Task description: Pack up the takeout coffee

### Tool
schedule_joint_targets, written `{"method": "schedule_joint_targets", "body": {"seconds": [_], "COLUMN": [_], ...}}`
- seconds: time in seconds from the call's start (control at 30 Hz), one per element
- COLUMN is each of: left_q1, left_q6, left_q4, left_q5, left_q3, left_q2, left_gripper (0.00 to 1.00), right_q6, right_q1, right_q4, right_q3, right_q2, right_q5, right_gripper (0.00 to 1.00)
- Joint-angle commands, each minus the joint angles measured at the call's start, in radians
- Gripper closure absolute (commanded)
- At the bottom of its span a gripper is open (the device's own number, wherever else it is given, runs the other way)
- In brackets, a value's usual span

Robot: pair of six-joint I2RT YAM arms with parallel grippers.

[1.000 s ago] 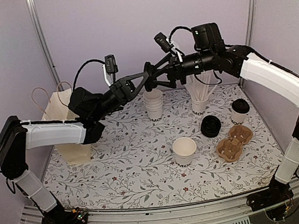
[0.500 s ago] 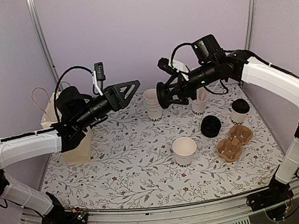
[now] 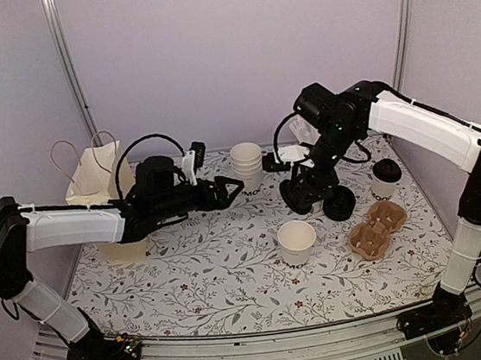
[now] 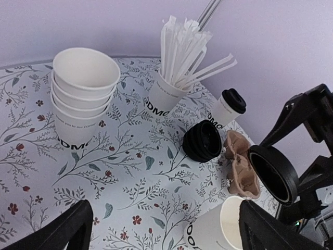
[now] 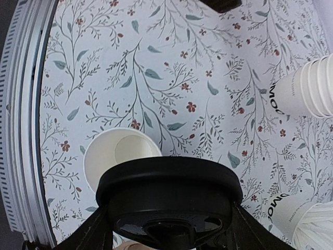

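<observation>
An open white cup point(image 3: 297, 241) with MOO lettering stands mid-table, seen from above as the open cup point(image 5: 119, 156) in the right wrist view. My right gripper point(image 3: 301, 192) is shut on a round black lid point(image 5: 169, 200), hanging above and just behind that cup. A lidded takeout coffee point(image 3: 386, 179) stands at the right, near the brown pulp carrier point(image 3: 376, 228). My left gripper point(image 3: 229, 190) is open and empty, well above the table, left of the open cup point(image 4: 218, 232). Its fingers point(image 4: 67, 234) frame the bottom of the left wrist view.
A stack of empty cups point(image 3: 247, 163) stands at the back middle. A cup of white straws point(image 4: 169, 96) stands behind the right arm. A stack of black lids point(image 3: 340, 203) lies by the carrier. The cream paper bag point(image 3: 97, 183) stands at the back left.
The left gripper opened off the lid and came down over the table. The right gripper kept the lid and came down toward the open cup.
</observation>
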Motion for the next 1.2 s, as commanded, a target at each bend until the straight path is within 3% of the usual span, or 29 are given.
{"method": "schedule_joint_targets", "body": {"seconds": [0.0,0.33,0.63,1.17], "left_q1": [-0.031,-0.085,-0.134,-0.147], "left_q6": [0.024,-0.115,-0.138,-0.130], "left_q4": [-0.044,-0.001,0.052,0.051], "left_q5": [0.015,0.084,0.146,0.183], "left_q3": [0.043,0.071,0.134,0.178], "left_q2": [0.063,0.273,0.392,0.437], "left_gripper": [0.00,0.00,0.00,0.00], "right_q6": [-0.059,-0.061,-0.032,-0.012], "right_q1": [0.029,0.097,0.123,0.180], "right_q4": [-0.152,-0.197,-0.196,-0.196], "right_q3": [0.030,0.019,0.042,0.037], "right_q2": [0.048,0.085,0.147,0.174], "right_q5": [0.082,0.194,0.225,0.242], "right_gripper": [0.37,0.35,0.34,0.32]}}
